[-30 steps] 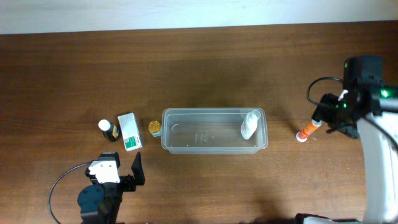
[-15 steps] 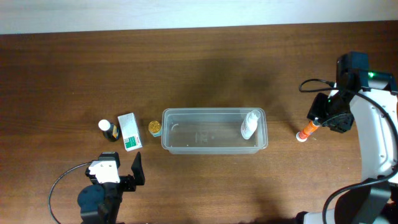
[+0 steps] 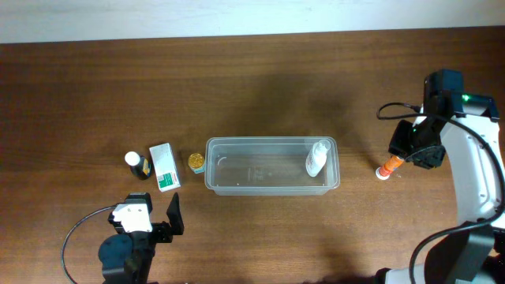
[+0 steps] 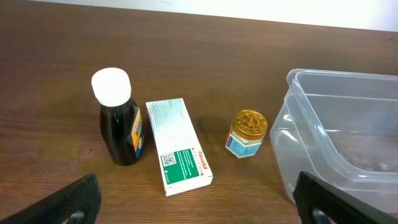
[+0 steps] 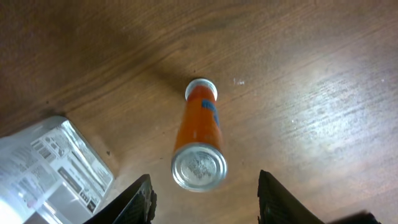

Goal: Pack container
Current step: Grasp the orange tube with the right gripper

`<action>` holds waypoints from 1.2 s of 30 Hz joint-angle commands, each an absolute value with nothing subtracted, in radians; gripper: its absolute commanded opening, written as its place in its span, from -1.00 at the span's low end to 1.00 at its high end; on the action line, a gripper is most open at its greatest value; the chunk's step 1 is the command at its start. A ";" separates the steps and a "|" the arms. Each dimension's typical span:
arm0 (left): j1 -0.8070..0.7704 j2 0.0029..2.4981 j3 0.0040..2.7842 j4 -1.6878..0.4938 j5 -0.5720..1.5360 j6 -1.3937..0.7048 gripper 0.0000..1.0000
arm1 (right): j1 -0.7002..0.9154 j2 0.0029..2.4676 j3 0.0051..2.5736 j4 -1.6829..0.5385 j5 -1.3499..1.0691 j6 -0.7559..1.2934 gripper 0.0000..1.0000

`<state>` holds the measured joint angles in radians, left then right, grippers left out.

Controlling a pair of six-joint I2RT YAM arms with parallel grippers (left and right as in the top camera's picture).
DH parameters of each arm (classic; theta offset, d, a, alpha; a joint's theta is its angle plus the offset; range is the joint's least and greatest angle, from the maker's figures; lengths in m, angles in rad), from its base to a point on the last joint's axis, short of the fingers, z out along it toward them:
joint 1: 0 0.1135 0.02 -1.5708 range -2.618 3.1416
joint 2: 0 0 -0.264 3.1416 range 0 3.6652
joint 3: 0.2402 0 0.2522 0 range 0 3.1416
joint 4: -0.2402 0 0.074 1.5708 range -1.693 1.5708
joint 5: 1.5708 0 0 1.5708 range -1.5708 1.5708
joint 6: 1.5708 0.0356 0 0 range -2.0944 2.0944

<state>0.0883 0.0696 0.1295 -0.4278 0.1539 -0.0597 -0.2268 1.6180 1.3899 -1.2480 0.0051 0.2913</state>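
Wooden table (image 3: 252, 79); clear container (image 3: 268, 141); carton's (image 4: 178, 145) print illegible.

Table (image 3: 260, 87): brown wood, visible grain, low sheen. Bin (image 4: 298, 155): clear plastic, smooth, glossy. Carton (image 4: 178, 145): printed card, matt. Bottle (image 4: 121, 134): dark, glossy, w/ matt white cap (image 4: 111, 85). Jar (image 4: 245, 144): gold metal-look lid (image 4: 249, 121). Tube (image 5: 202, 127): glossy orange, silvery embossed end (image 5: 199, 166).

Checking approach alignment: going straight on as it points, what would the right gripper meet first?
The orange tube standing on the table, roughly centred before the open right gripper; depth is unclear.
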 commanded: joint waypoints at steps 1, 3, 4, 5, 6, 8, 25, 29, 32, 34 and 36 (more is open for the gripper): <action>0.094 0.062 0.126 -0.426 0.161 -0.044 0.99 | -0.230 1.658 1.382 -1.235 -0.012 0.295 -0.07; 0.094 0.062 0.126 -0.426 0.161 -0.044 0.99 | -0.230 1.670 1.382 -1.232 -0.016 0.295 -0.07; 0.094 0.062 0.126 -0.426 0.161 -0.044 0.99 | -0.230 1.676 1.382 -1.232 -0.016 0.295 -0.07; 0.094 0.062 0.126 -0.426 0.161 -0.044 0.99 | -0.230 1.682 1.382 -1.232 -0.016 0.295 -0.06; 0.094 0.062 0.126 -0.426 0.161 -0.044 0.99 | -0.230 1.691 1.382 -1.230 -0.015 0.295 -0.07; 0.094 0.062 0.126 -0.426 0.161 -0.044 0.99 | -0.231 1.703 1.382 -1.223 -0.015 0.295 -0.20; 0.094 0.062 0.126 -0.426 0.161 -0.044 0.99 | -0.230 1.705 1.382 -1.201 -0.012 0.295 -0.70; 0.094 0.062 0.126 -0.426 0.161 -0.044 0.99 | -0.229 1.679 1.419 -1.253 -0.011 0.295 -0.72; 0.094 0.062 0.126 -0.426 0.161 -0.044 0.99 | -0.229 1.643 1.478 -1.317 -0.012 0.295 -0.74; 0.094 0.062 0.126 -0.426 0.161 -0.044 0.99 | -0.224 1.608 1.525 -1.370 -0.012 0.294 -0.75; 0.094 0.062 0.126 -0.426 0.161 -0.044 0.99 | -0.210 1.567 1.575 -1.423 -0.012 0.290 -0.78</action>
